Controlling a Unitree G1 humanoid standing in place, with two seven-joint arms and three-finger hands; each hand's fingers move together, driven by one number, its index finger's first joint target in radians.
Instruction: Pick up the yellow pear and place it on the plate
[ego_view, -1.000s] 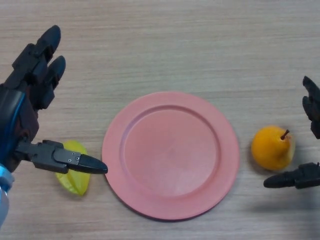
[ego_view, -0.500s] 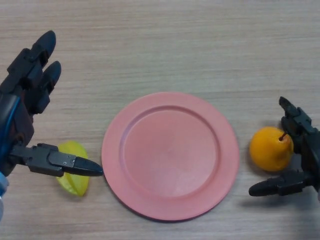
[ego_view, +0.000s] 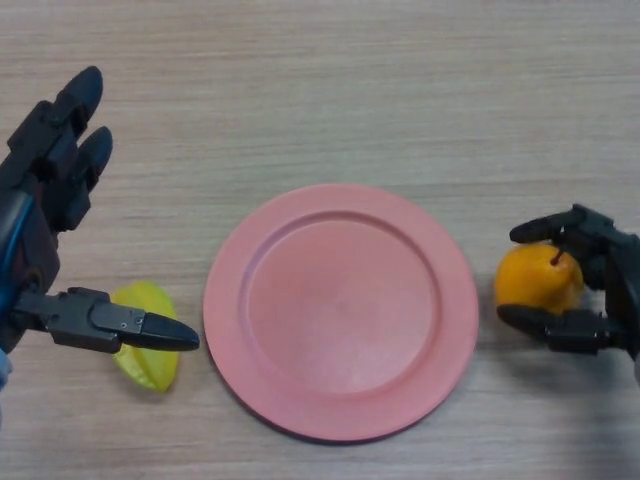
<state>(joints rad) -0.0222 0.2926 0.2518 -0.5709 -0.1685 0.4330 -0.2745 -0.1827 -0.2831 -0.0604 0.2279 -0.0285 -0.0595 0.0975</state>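
Right hand (ego_view: 600, 290) curled round yellow pear (ego_view: 535, 278) on worktop (ego_view: 320, 90), right of pink plate (ego_view: 340, 310); wrist cut off. Left hand (ego_view: 50, 230) spread open, thumb partly hiding yellow starfruit (ego_view: 148, 360).

The right hand (ego_view: 598, 290) is cut off by the right edge, so its palm and wrist do not show; its fingers cover the far side of the yellow pear (ego_view: 535, 279); the left hand (ego_view: 45, 220) runs off the left edge; its thumb hides the middle of a yellow star-shaped fruit (ego_view: 145, 350) beneath it.
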